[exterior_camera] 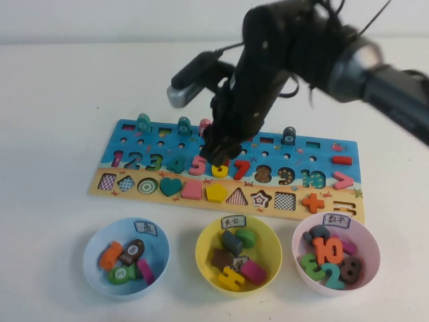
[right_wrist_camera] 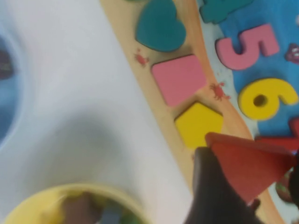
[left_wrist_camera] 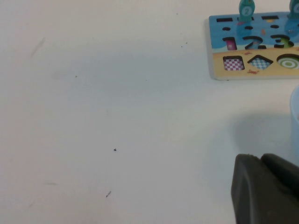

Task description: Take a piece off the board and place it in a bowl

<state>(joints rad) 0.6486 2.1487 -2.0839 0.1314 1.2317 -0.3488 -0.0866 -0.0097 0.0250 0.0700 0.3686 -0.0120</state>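
My right gripper [exterior_camera: 224,153] hangs above the middle of the board [exterior_camera: 127,127], over the numbers 5 to 7. In the right wrist view it [right_wrist_camera: 252,184] is shut on the red triangle piece [right_wrist_camera: 250,163], held above the board's tan strip [right_wrist_camera: 163,123] beside the yellow pentagon [right_wrist_camera: 198,123]. The triangle slot [exterior_camera: 236,196] shows its patterned bottom. The yellow bowl [exterior_camera: 204,258] stands in front of the board, with several pieces in it; its rim shows in the right wrist view [right_wrist_camera: 28,207]. My left gripper [left_wrist_camera: 266,186] is shut and empty over bare table, left of the board [left_wrist_camera: 219,70].
A pale blue bowl [exterior_camera: 90,268] stands left of the yellow one and a pale pink bowl [exterior_camera: 372,245] right of it, both holding pieces. Teal pegs [exterior_camera: 143,122] stand along the board's far edge. White table surrounds everything.
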